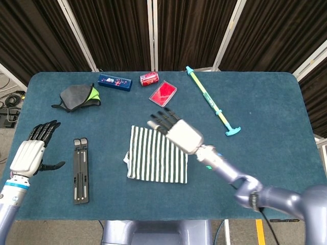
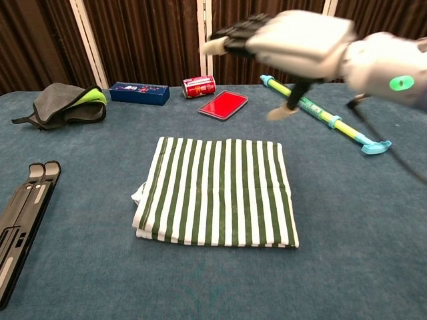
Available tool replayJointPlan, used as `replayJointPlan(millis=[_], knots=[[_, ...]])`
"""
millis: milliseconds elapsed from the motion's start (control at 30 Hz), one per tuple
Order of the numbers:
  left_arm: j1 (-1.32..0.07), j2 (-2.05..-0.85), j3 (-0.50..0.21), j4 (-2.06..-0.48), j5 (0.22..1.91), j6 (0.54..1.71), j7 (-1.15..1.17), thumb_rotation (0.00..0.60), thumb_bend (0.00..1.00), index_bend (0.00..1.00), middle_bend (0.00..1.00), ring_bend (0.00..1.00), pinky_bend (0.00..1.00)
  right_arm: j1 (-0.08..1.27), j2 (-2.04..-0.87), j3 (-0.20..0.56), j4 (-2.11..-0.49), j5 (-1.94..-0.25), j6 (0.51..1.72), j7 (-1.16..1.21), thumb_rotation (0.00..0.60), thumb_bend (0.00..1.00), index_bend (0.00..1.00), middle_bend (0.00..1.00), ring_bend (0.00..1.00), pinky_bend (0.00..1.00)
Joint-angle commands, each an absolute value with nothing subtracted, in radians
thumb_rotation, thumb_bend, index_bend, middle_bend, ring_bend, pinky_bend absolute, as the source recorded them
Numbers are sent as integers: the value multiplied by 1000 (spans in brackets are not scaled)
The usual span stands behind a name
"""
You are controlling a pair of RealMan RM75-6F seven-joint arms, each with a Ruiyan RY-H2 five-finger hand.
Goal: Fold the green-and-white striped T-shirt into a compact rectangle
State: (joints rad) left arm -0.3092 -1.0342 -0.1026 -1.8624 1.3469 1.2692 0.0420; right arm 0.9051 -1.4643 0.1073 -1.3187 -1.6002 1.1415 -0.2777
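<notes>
The green-and-white striped T-shirt [image 1: 157, 154] [image 2: 217, 191] lies folded as a flat rectangle in the middle of the blue table, with a small bunched corner at its near left. My right hand [image 1: 176, 131] [image 2: 290, 41] hovers above the shirt's far right corner, fingers spread and holding nothing. My left hand [image 1: 31, 152] hangs at the table's left edge, fingers extended, also empty; the chest view does not show it.
A black folded stand [image 1: 80, 170] [image 2: 20, 223] lies left of the shirt. Along the far side sit a grey-and-green cloth [image 1: 78, 96], a blue box [image 1: 115, 81], a red can [image 1: 149, 78], a red case [image 1: 162, 93] and a long yellow-green tool [image 1: 212, 101].
</notes>
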Motion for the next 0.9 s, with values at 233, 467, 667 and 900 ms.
replayJointPlan(millis=[233,467,667,900], knots=[[-265,-1083,-84,-1823,1419,1370,72,600,0,0,0,0,0,635,-1270,64,-1464,-1529,1388,-226,600,0,0,0,0,0],[-229,-1107,-69,-1771,1443,1420,57,600,0,0,0,0,0,460,-1197,45,-1599,-1428,1501,-171,600,0,0,0,0,0],[-200,-1109,-49,-1749,1469,1450,44,600,0,0,0,0,0,348,-1169,19,-1637,-1425,1587,-138,600,0,0,0,0,0],[-178,-1101,-41,-1750,1482,1475,34,600,0,0,0,0,0,271,-1179,6,-1620,-1455,1662,-138,600,0,0,0,0,0]])
